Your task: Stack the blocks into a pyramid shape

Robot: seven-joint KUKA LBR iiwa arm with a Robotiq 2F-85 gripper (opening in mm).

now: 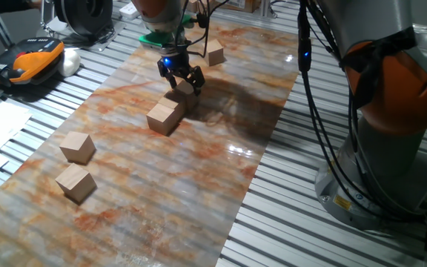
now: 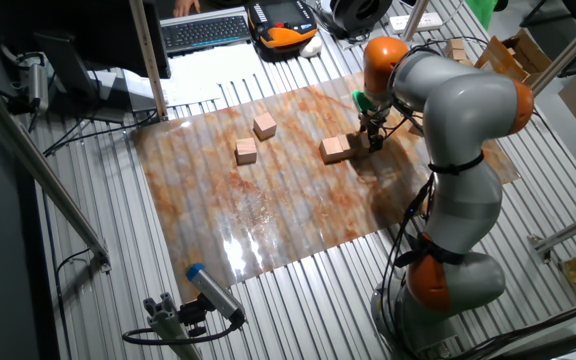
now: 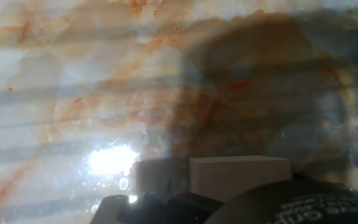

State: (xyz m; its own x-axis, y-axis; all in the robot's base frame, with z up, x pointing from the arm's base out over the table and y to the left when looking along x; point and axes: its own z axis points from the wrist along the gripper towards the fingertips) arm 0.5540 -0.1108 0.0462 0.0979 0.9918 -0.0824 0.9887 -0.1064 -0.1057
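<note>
Gripper point(image 1: 181, 77) low over marbled mat point(image 1: 199, 178), fingers straddling tan block point(image 1: 185, 90); grip or mere bracket, cannot tell. Second block point(image 1: 164, 116) just beside it, near side. Two blocks point(image 1: 77, 147) point(image 1: 75, 183) near left, well apart from gripper. Another block point(image 1: 214, 53) far, behind gripper. No stacking visible.

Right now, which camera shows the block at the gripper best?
One fixed view: the block sits between the gripper fingers, beside another block. The other fixed view shows it tiny, mostly hidden. The hand view shows only one pale face.
</note>
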